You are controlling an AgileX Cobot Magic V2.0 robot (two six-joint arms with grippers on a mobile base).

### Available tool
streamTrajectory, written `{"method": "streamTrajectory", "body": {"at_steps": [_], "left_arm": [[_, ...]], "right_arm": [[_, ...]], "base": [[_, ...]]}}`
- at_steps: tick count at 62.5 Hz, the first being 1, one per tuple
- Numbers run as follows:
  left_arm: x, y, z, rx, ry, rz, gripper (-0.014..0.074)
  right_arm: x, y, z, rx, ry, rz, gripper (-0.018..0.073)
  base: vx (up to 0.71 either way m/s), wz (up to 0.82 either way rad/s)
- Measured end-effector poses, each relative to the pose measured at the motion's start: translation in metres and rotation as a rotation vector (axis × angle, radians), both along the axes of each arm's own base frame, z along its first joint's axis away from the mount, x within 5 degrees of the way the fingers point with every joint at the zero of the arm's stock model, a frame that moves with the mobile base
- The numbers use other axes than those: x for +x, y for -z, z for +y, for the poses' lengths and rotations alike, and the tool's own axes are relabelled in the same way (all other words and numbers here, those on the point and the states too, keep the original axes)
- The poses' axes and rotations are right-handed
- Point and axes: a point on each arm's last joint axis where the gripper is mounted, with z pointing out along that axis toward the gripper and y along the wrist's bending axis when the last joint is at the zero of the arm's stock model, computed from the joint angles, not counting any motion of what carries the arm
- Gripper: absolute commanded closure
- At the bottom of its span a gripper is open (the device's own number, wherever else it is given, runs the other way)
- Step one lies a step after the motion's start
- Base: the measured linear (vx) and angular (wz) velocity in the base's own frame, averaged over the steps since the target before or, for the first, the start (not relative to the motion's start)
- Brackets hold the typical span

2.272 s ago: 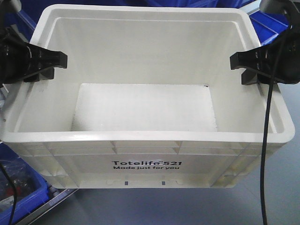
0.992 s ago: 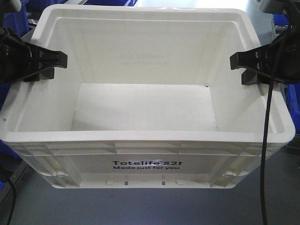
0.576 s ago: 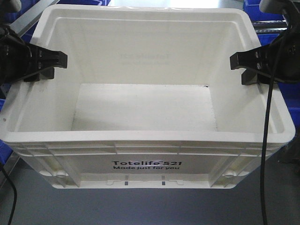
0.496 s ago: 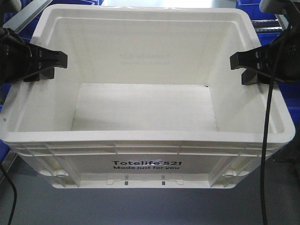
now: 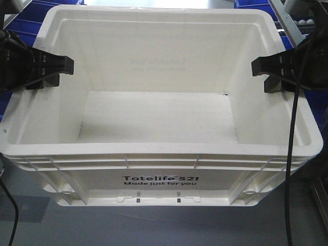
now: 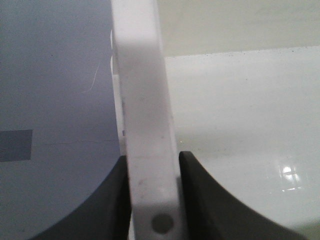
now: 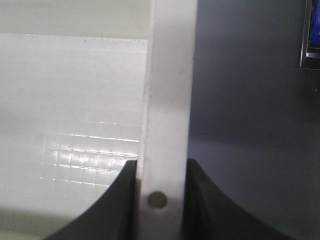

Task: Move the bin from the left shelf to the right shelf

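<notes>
Nearest you, the bin shows its printed front wall, hanging over the grey floor with nothing visible under it; it's empty, square to the camera, and on neither shelf, so I'd call this mid-carry.

Back along the side rims now; the left gripper is pinched on the left wall, one finger inside and one outside, and the wrist view shows both pads pressed flat to the plastic with no gap. The right gripper mirrors it on the right rim, fingers tight against either face.

Here's your worry: two narrow pinches on smooth plastic are all that hold it; a jolt from the base, or the arms drifting apart or unevenly, could let a rim slide out, or let the bin swing about those two grips and dip its front. Watch the black cable draped over the right front corner; it could snag the rim.

Further out, blue bins and a metal frame crowd the far corners; swing wide and you may clip them. The right shelf itself I can't make out.
</notes>
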Motion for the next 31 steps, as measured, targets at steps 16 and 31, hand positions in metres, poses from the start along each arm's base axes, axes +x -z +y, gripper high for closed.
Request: {"method": "streamTrajectory", "body": {"at_steps": [16,31], "left_arm": [[0.0000,0.0000,0.0000,0.000,0.000,0.000,0.0540],[0.0000,0.0000,0.0000,0.000,0.000,0.000,0.0540]], "right_arm": [[0.0000,0.0000,0.0000,0.000,0.000,0.000,0.0568],[0.0000,0.0000,0.0000,0.000,0.000,0.000,0.0568]], "base": [[0.26,-0.09],[0.30,-0.05]]}}
